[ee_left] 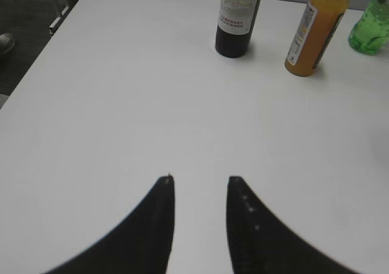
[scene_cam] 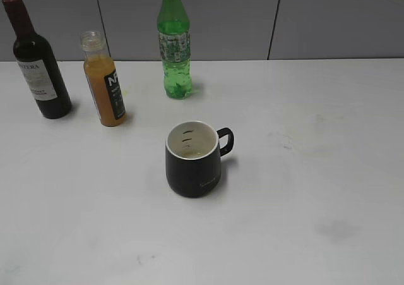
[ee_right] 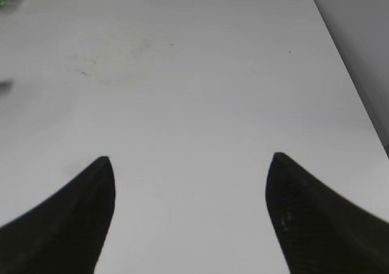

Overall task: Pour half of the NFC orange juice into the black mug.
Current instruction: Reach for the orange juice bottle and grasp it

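The NFC orange juice bottle (scene_cam: 105,81) stands capless at the back left of the white table, between the wine bottle and the green bottle. It also shows in the left wrist view (ee_left: 316,30). The black mug (scene_cam: 194,158) stands near the middle, white inside with small black marks, handle to the right. My left gripper (ee_left: 199,180) is open and empty over bare table, well short of the bottles. My right gripper (ee_right: 191,158) is open wide and empty over bare table. Neither gripper shows in the exterior view.
A dark wine bottle (scene_cam: 38,60) stands at the far back left, also in the left wrist view (ee_left: 238,16). A green soda bottle (scene_cam: 174,42) stands at the back centre, partly seen in the left wrist view (ee_left: 371,25). The table's right edge (ee_right: 349,73) borders a grey wall.
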Motion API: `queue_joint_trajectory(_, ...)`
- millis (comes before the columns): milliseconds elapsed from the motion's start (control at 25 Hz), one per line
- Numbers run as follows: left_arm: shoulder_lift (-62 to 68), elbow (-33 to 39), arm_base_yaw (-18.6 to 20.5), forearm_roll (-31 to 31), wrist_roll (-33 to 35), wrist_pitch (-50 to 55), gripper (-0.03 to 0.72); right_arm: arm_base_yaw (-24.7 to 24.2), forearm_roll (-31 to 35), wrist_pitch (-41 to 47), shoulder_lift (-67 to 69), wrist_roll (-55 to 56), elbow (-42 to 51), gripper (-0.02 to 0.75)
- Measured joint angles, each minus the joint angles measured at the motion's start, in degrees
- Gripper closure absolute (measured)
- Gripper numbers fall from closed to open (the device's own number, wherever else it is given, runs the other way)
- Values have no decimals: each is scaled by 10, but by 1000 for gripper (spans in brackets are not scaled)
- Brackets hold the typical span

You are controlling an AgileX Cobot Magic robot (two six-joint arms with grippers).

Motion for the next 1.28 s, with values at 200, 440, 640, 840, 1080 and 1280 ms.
queue_joint_trajectory(200, 0, 0, 0, 0, 0, 0, 451, 0, 0, 0, 0, 0, 0, 152)
queue_joint_trajectory(440, 0, 0, 0, 0, 0, 0, 451, 0, 0, 0, 0, 0, 0, 152)
queue_joint_trajectory(640, 0, 0, 0, 0, 0, 0, 451, 0, 0, 0, 0, 0, 0, 152)
queue_joint_trajectory(840, 0, 0, 0, 0, 0, 0, 451, 0, 0, 0, 0, 0, 0, 152)
queue_joint_trajectory(1080, 0, 0, 0, 0, 0, 0, 451, 0, 0, 0, 0, -1, 0, 152)
queue_joint_trajectory(1280, 0, 0, 0, 0, 0, 0, 434, 0, 0, 0, 0, -1, 0, 152)
